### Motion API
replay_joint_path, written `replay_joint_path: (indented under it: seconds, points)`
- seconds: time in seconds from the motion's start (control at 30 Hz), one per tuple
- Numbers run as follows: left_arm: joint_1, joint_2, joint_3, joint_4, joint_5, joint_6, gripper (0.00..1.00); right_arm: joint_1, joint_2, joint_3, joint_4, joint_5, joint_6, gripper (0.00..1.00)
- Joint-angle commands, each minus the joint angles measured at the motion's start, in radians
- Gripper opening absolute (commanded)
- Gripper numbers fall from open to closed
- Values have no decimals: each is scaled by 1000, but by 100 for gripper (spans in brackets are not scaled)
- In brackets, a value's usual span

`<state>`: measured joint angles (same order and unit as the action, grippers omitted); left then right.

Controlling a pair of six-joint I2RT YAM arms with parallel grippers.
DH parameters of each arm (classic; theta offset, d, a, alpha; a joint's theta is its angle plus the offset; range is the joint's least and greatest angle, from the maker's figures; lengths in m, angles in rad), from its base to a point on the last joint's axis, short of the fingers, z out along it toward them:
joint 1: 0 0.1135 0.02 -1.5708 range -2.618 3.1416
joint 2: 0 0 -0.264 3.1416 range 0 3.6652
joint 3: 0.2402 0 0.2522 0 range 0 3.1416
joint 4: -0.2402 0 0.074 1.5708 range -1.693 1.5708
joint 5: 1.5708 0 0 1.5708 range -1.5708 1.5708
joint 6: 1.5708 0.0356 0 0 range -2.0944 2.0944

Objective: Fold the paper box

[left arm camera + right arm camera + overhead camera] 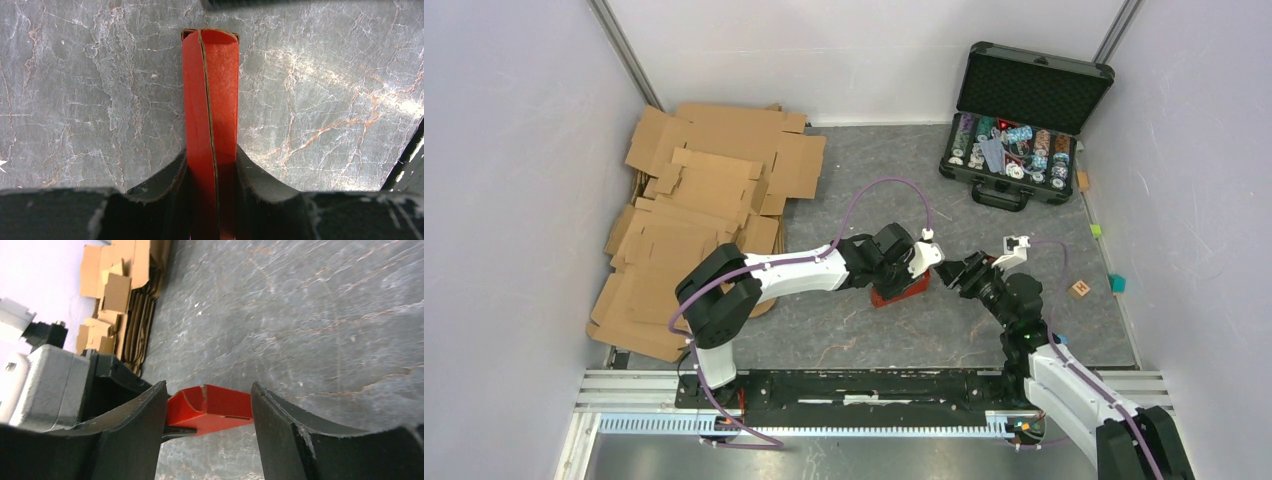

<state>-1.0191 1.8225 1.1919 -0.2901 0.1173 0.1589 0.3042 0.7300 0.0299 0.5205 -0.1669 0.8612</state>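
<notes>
The paper box (900, 291) is bright red and partly folded, held just above the grey table in the middle. My left gripper (921, 266) is shut on it. In the left wrist view one double-layered red wall (210, 100) runs straight out from between my left gripper (211, 170) pads. My right gripper (954, 272) faces the box from the right and is open. In the right wrist view the red box (215, 407) shows in the gap of my right gripper (209, 390), with neither finger touching it.
Brown cardboard sheets (694, 220) lie piled at the back left. An open black case of poker chips (1019, 130) stands at the back right. Small blocks (1080, 289) lie along the right wall. The left arm's wrist body (50, 385) is close to my right gripper.
</notes>
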Motion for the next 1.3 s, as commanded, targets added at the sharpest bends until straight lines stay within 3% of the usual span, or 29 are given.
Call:
replay_joint_path:
  seconds: [0.0,0.37,0.9,1.27]
  points:
    - [-13,50,-31,-98,1,-13,33,-5,21,-24,119,-98,50,67]
    - [-15,49,-30,-98,3,-14,33,-5,151,19,128,-129,53,65]
    - [-17,49,-29,-98,-5,-12,33,-5,206,80,115,-92,57,68]
    - [-18,50,-29,-98,-8,-11,33,-4,199,31,58,-72,-18,45]
